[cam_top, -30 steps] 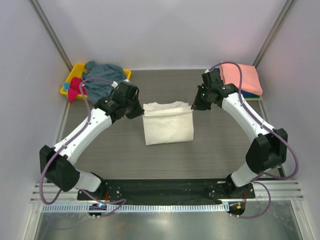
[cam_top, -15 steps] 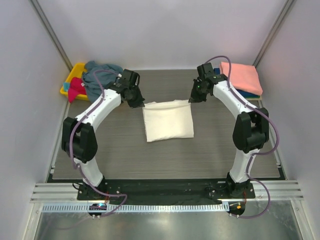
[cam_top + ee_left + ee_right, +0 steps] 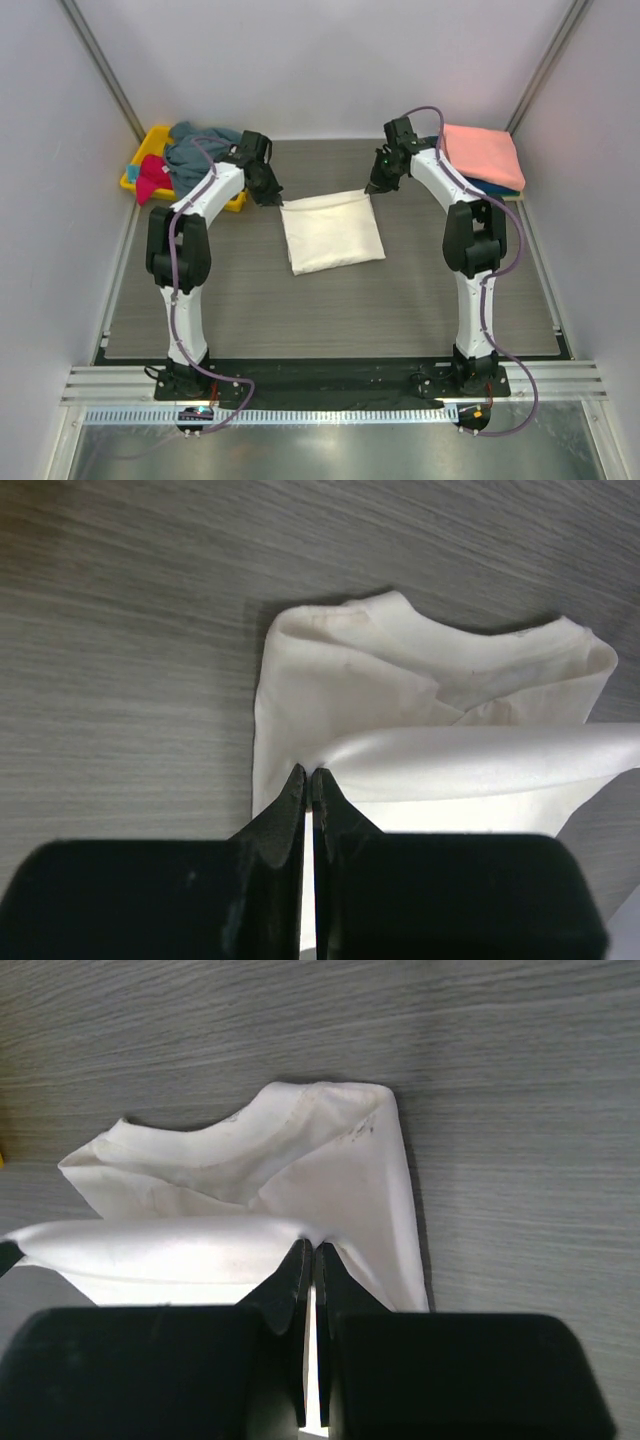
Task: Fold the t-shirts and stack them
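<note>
On the grey wood-grain table (image 3: 330, 300), the soft cream-white t-shirt (image 3: 332, 232) lies mid-table folded into a rough rectangle, its two far corners pinched in the tightly closed black left gripper (image 3: 309, 776) and right gripper (image 3: 308, 1248).
</note>
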You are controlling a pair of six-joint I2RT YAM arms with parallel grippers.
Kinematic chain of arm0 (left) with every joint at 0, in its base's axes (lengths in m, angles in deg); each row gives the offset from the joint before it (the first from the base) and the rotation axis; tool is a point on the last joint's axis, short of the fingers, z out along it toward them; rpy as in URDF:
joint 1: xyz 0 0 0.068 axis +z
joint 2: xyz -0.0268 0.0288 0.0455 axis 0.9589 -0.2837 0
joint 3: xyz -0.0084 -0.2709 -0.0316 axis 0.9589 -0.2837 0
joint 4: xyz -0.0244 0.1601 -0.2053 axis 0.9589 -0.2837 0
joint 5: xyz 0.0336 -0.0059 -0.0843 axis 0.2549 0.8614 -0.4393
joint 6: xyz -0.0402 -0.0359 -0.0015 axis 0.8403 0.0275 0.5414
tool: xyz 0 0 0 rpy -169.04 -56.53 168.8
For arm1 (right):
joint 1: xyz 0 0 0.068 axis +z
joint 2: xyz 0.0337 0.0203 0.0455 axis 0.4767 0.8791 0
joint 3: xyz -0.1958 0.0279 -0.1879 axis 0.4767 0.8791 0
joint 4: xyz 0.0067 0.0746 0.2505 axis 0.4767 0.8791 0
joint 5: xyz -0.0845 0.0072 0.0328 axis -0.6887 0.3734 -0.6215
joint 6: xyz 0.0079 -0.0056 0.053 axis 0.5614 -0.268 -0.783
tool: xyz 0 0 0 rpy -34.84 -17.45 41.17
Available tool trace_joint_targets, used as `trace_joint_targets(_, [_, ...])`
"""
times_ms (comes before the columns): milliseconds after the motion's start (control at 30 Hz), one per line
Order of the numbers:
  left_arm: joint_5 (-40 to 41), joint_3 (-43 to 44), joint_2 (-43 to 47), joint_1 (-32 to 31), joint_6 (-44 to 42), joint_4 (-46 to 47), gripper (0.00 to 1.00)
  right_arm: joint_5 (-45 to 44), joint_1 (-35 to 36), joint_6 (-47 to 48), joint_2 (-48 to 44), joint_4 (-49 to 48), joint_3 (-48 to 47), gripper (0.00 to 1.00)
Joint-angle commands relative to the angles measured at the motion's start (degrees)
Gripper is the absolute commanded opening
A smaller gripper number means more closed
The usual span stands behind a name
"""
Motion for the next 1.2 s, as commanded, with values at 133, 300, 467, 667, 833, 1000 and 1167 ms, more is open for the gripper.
trace_joint_targets(133, [-2.81, 10.02, -8.16, 3.11, -2.36, -0.60, 0.02, 0.48, -1.60, -1.81, 6.24, -0.91, -9.06, 0.01])
trace_joint_targets(300, [-3.07, 17.64, -12.55, 5.13, -1.65, -3.49, 0.31, 4.95, -2.30, -0.85, 13.44, -0.03, -19.67, 0.58])
trace_joint_targets(467, [-1.67, 27.43, -11.17, 4.96, -4.29, -11.41, 0.55, 5.58, -3.45, 0.91, 9.61, 0.24, -22.79, 0.70])
trace_joint_targets(667, [1.59, 10.53, 4.29, -0.04, -5.09, -7.13, 0.59, 10.13, -1.17, 0.56, -9.87, -11.61, 2.13, 0.69])
trace_joint_targets(833, [-3.76, -8.84, 15.64, -6.28, 1.06, 4.11, 0.55, 23.83, 2.88, -3.65, -18.09, -26.98, 24.47, 0.56])
trace_joint_targets(1000, [-4.39, -18.79, 19.17, -12.26, 5.28, 9.41, 0.53, 37.57, 5.78, -6.39, -15.99, -34.30, 32.75, 0.37])
trace_joint_targets(1167, [-5.10, -24.50, 17.76, -15.51, 8.45, 14.24, 0.51, 39.86, 6.75, -5.16, -13.97, -34.39, 37.50, 0.27])
